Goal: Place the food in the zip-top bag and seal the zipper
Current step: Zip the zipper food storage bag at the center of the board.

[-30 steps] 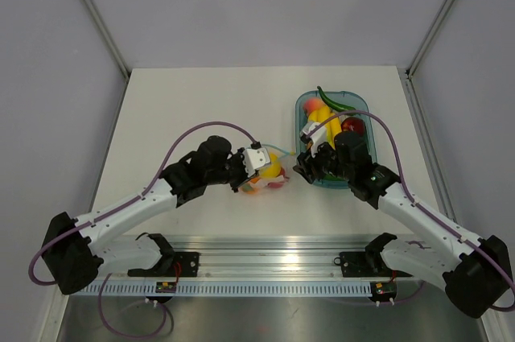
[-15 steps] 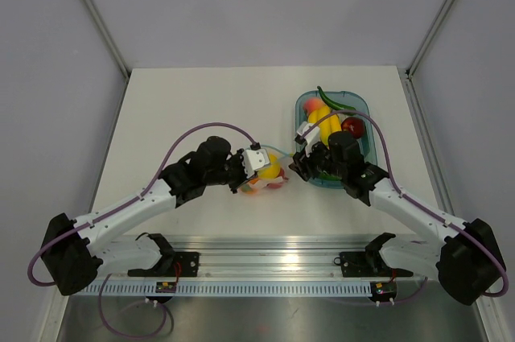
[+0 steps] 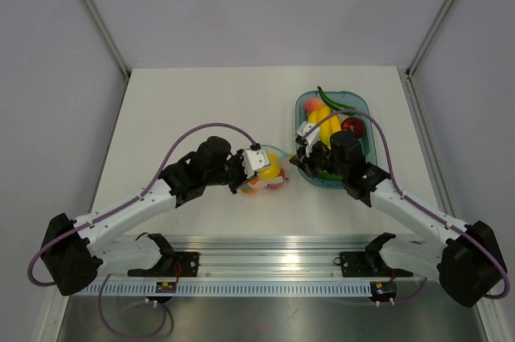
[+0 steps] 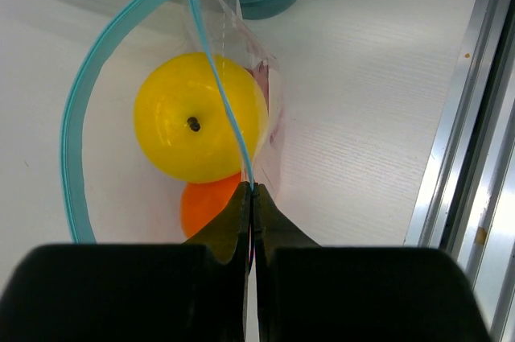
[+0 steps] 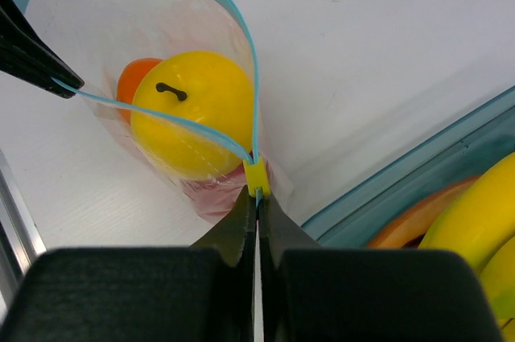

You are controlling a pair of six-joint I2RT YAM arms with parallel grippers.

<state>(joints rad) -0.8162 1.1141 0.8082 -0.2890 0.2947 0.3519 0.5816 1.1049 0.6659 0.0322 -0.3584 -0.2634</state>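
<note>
Silver metal rail (image 3: pixel 265 265) runs along the near table edge, nearer than the bag, and both black-and-white arms reach from it toward the bag. Small clear thin plastic zip-top bag (image 3: pixel 269 171) lies mid-table on the white table (image 3: pixel 201 100), between the two claws. Left gripper (image 4: pixel 251 191): fingers pressed together, pinching the thin teal zipper strip (image 4: pixel 74 117) on just one side of the bag's mouth, near its left end. Right gripper (image 5: pixel 257 195): fingers pressed together too, pinching the bag's opposite end at a small yellow slider tab (image 5: pixel 257 175) on the zipper. Between the two pinch points the zipper's two sides bow apart, so the mouth gapes open, unsealed. Inside the bag: round yellow toy fruit (image 4: pixel 197 126) with a dark stem, and round orange toy fruit (image 4: pixel 211 209) touching it, partly tucked under it on the left-gripper side. A pinkish-red patch (image 5: pixel 211 197) shows through the film under the yellow one; can't tell what it is. To the right of the bag sits a blue-tinted clear oval tray (image 3: pixel 301 109), its rim just beside the bag's right end. In the tray: yellow plastic bananas (image 3: pixel 320 123), a red round toy fruit (image 3: pixel 352 125) farther right of the bag, and a green chili (image 3: pixel 333 101) at the tray's far end.
</note>
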